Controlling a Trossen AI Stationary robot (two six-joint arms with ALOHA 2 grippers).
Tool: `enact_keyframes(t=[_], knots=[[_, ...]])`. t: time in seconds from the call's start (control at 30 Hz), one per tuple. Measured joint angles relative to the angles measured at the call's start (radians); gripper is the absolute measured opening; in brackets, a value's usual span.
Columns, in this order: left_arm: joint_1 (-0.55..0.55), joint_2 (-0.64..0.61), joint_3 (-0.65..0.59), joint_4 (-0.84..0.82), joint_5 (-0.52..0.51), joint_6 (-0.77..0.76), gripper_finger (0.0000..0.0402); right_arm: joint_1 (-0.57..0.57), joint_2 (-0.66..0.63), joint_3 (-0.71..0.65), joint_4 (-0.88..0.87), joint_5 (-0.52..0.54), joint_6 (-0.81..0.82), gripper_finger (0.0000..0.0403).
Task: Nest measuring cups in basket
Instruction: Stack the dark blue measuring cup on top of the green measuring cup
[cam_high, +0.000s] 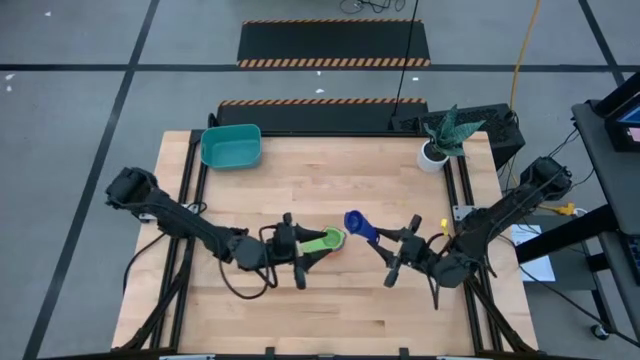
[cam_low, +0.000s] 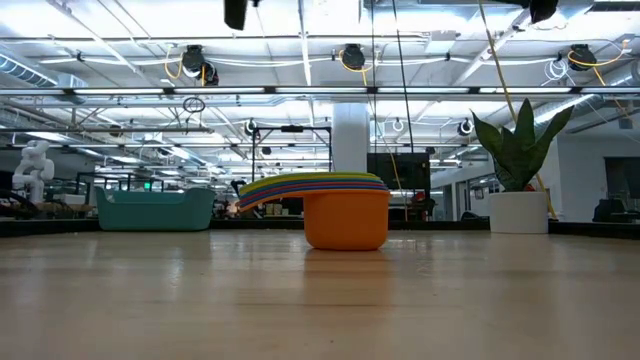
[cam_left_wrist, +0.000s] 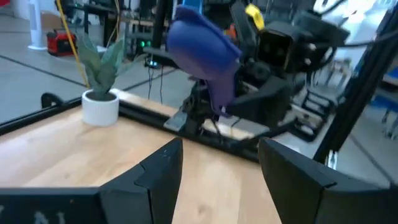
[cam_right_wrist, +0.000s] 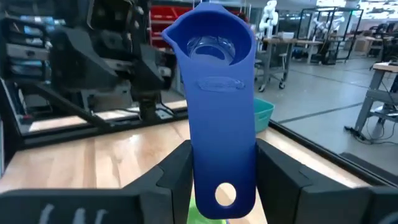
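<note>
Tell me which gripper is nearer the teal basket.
Left. The left gripper sits mid-table by the stacked cups, on the basket's side. The right gripper, holding the blue cup, is farther across the table.

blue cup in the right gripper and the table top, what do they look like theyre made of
The blue cup, held by its flat handle in the right gripper, looks like moulded plastic: one even colour, a soft sheen, raised lettering and a punched hanging hole. The table top looks like pale wood with a smooth, slightly glossy finish: parallel plank seams and grain show, though it could be laminate.
</note>
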Motion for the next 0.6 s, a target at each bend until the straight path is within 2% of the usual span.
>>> enact_keyframes(t=[0.13,0.3,0.37,0.47,0.6], knots=[[0.012,0.078,0.0,0.171,0.001,0.023,0.0211,0.003,0.056,0.001,0.131,0.02,-0.079,0.0131],[0.014,0.138,0.0,0.328,0.001,0.159,0.0211,0.002,0.113,0.001,0.266,0.02,-0.212,0.0131],[0.014,0.125,0.0,0.326,-0.001,0.172,0.0211,0.003,0.12,0.001,0.271,0.02,-0.26,0.0131],[0.007,0.062,0.0,0.278,-0.01,0.092,0.0211,0.012,0.121,0.001,0.274,0.021,-0.313,0.0131],[0.0,-0.019,0.002,0.137,0.042,-0.001,0.0211,0.028,0.121,0.001,0.27,0.021,-0.377,0.0131]])
